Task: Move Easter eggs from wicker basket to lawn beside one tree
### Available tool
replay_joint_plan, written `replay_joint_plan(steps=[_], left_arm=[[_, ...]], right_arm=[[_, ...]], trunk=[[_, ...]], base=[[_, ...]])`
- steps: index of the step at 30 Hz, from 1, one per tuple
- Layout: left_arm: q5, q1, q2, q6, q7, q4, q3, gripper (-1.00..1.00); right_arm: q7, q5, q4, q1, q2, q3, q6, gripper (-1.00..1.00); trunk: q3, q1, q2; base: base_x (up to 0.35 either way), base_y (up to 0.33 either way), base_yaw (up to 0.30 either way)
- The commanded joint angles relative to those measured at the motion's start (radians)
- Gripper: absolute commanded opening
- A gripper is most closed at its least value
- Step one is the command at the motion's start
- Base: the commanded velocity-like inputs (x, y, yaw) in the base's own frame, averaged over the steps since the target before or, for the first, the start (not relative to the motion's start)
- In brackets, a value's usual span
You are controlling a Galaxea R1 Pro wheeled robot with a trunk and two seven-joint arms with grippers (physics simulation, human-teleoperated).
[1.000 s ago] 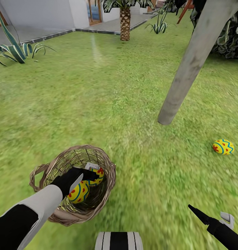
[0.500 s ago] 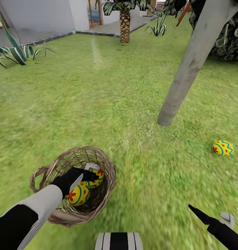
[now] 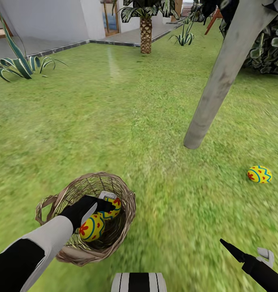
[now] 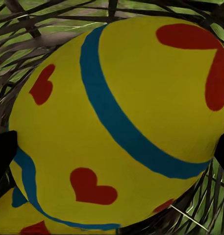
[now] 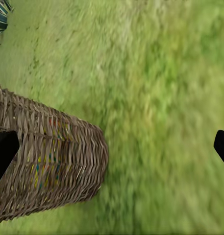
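No writing could be read on anything. At the left of the head view the spiky plant (image 3: 17, 65) sat by the paving, a little lower in the picture than a second before, as did the palm (image 3: 146, 28); the whole scene had shifted that way, so the camera had tipped slightly, not the things. The basket (image 3: 125, 194) stood upright on the lawn (image 3: 114, 121) near the robot, holding two eggs: the near egg (image 3: 91, 228) and, touching it, the far egg (image 3: 113, 205). The left gripper (image 3: 104, 205) reached down inside the basket at the far egg, in the same place as before. In the left wrist view an egg (image 4: 121, 122) sat close between the dark fingertips (image 4: 1, 156) at either edge, but whether they pressed it could not be told. Further right, the pale trunk (image 3: 220, 81) leaned up from the grass, and the third egg (image 3: 259, 174) lay on the lawn near its foot, apart from it. The right gripper (image 3: 252, 253) hung low with its fingers spread and nothing between them.
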Motion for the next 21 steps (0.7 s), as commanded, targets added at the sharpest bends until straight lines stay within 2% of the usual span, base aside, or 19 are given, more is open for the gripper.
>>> replay_joint_plan(steps=[1,6,12,21], left_arm=[[0.008,0.000,0.001,0.005,-0.001,-0.002,-0.005,-1.00],[0.007,0.000,0.001,0.006,-0.001,-0.002,-0.005,-1.00],[0.008,0.000,0.001,0.044,-0.001,-0.003,-0.005,-1.00],[0.008,0.000,0.001,0.055,-0.001,-0.002,-0.005,-1.00]], right_arm=[[0.000,-0.006,0.000,0.000,0.000,0.000,0.007,1.00],[0.000,-0.006,0.000,0.000,0.000,0.000,0.007,1.00],[0.000,-0.006,0.000,0.000,0.000,0.000,0.007,1.00],[0.000,-0.006,0.000,0.000,-0.001,-0.001,0.007,1.00]], trunk=[[0.003,-0.001,0.000],[0.011,-0.001,0.000],[0.034,-0.004,0.002],[0.069,-0.008,0.004]], base=[[0.000,0.000,0.000],[0.000,0.000,0.000],[0.000,0.000,0.000],[0.000,0.000,0.000]])
